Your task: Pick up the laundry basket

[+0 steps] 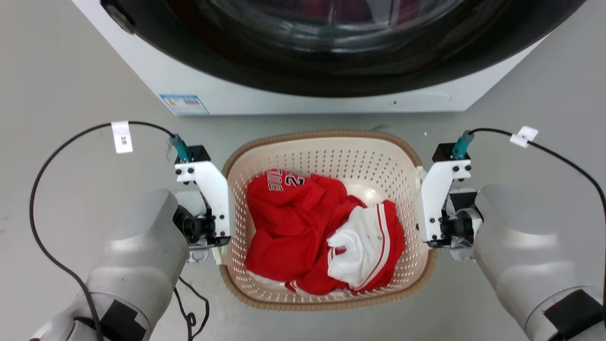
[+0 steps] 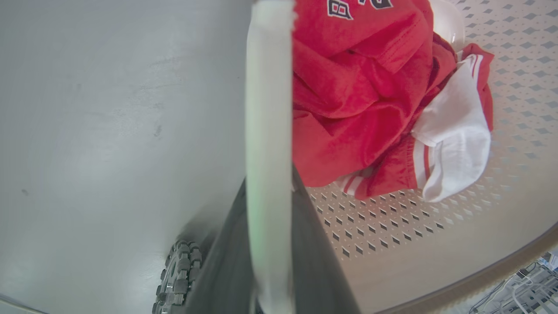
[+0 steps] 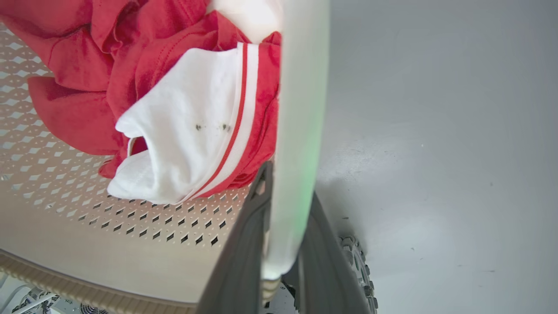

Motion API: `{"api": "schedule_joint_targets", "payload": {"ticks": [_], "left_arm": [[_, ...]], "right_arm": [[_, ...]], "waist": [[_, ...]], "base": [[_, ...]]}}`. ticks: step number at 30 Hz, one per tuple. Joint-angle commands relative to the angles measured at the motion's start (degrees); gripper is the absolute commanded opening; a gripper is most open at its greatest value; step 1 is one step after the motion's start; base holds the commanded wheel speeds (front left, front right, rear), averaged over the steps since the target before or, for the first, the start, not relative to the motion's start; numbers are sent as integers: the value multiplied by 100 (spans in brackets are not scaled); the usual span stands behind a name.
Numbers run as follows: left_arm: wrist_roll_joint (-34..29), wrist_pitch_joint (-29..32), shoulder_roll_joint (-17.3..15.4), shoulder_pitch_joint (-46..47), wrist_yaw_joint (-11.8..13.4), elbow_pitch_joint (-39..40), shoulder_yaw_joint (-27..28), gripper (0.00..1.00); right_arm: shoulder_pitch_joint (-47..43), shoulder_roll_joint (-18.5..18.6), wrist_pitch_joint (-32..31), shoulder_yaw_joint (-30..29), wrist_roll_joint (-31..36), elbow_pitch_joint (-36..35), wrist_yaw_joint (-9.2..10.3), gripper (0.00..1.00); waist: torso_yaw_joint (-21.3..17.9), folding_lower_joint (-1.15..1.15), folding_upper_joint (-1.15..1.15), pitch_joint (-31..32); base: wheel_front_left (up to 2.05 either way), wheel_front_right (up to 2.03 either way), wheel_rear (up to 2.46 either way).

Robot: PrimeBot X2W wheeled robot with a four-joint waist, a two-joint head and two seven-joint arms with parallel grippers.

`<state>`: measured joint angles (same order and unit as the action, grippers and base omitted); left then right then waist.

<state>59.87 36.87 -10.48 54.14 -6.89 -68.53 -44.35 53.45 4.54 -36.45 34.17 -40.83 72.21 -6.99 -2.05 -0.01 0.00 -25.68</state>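
The laundry basket (image 1: 331, 158) is cream-white and perforated with a brown woven-look rim, and it sits between my two arms in the head view. Red and white clothes (image 1: 322, 227) lie inside it. My left gripper (image 1: 218, 240) is at the basket's left side. In the left wrist view my left gripper (image 2: 269, 183) is shut on the white side handle (image 2: 268, 87), one dark finger on each side. My right gripper (image 1: 428, 237) is at the basket's right side. The right wrist view shows my right gripper (image 3: 288, 183) shut on the other handle (image 3: 303, 87). Whether the basket touches the floor I cannot tell.
A white washer (image 1: 199, 80) with a dark round door stands just beyond the basket. Grey floor (image 1: 71, 85) spreads to both sides. Black cables loop from each wrist. A knobby wheel (image 2: 176, 274) shows below the left gripper, and another wheel (image 3: 355, 261) below the right.
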Motion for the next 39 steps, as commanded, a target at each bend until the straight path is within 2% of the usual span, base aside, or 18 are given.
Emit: {"api": "schedule_joint_targets", "payload": {"ticks": [1, 26, 39], "left_arm": [[148, 103, 344, -98, -105, 127, -23, 0], [681, 804, 498, -915, -106, -46, -190, 0], [800, 791, 545, -1056, -106, -119, -219, 0]], "right_arm": [[-97, -305, -27, 57, -153, -158, -90, 0], [-863, -324, -640, 449, -755, 4, -91, 0], [-1022, -329, -767, 564, -951, 44, -91, 0]], "waist": [[-4, 1, 0, 392], [-66, 1, 0, 2187], [-28, 1, 0, 2642]], "base": [[0, 0, 0], [0, 0, 0], [0, 0, 0]]}}
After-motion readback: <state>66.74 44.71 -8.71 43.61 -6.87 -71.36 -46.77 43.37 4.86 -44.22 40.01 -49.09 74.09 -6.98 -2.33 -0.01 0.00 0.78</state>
